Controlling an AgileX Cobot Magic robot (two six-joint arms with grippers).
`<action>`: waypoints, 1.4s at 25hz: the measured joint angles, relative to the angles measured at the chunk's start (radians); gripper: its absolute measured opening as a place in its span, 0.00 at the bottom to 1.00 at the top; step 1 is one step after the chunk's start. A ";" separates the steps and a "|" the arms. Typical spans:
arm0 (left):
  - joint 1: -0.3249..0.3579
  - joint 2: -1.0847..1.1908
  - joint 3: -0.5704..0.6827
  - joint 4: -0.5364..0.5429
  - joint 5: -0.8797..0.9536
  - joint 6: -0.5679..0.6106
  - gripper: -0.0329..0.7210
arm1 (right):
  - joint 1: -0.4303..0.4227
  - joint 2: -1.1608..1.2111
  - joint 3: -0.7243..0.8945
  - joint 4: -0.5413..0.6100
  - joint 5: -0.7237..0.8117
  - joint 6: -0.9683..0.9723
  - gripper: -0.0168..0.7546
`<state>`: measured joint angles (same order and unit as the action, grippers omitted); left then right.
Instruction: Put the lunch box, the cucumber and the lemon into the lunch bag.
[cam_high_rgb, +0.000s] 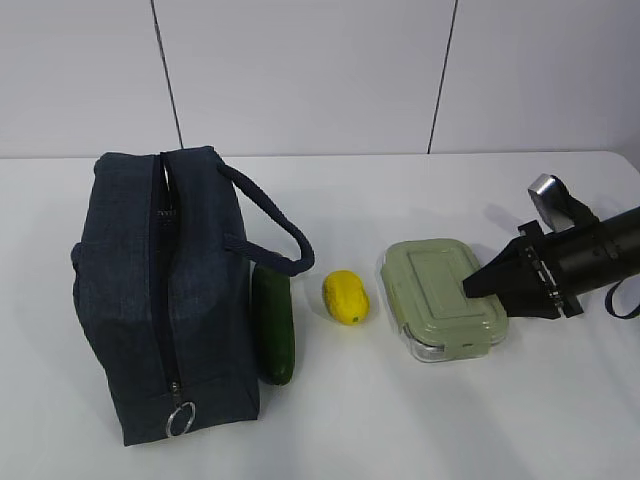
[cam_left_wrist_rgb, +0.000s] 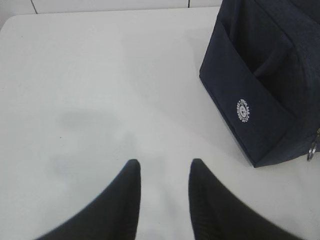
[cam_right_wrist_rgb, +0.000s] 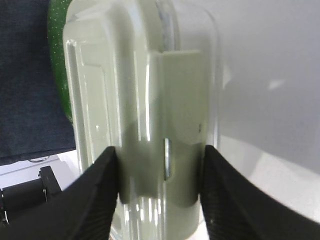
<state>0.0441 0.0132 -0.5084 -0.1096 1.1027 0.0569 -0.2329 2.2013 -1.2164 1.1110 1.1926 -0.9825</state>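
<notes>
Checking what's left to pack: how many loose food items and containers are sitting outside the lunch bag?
3. The cucumber lies against the lunch bag; the lemon sits to its right; the lunch box is furthest right, at the right tool. None seem hidden.

Parted tool (cam_left_wrist_rgb: 165, 172) hovers over table (cam_left_wrist_rgb: 75, 90) near lunch bag (cam_left_wrist_rgb: 260, 90).
</notes>
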 joint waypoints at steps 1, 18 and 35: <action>0.000 0.000 0.000 0.000 0.000 0.000 0.36 | 0.000 0.000 0.000 0.000 0.000 0.000 0.48; 0.000 0.000 0.000 0.000 0.000 0.000 0.36 | 0.000 -0.050 0.000 -0.017 -0.050 0.059 0.48; 0.000 0.099 -0.013 -0.005 -0.018 0.000 0.36 | 0.007 -0.142 0.000 0.012 -0.052 0.148 0.48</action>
<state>0.0441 0.1126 -0.5211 -0.1147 1.0846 0.0569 -0.2263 2.0593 -1.2164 1.1227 1.1408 -0.8345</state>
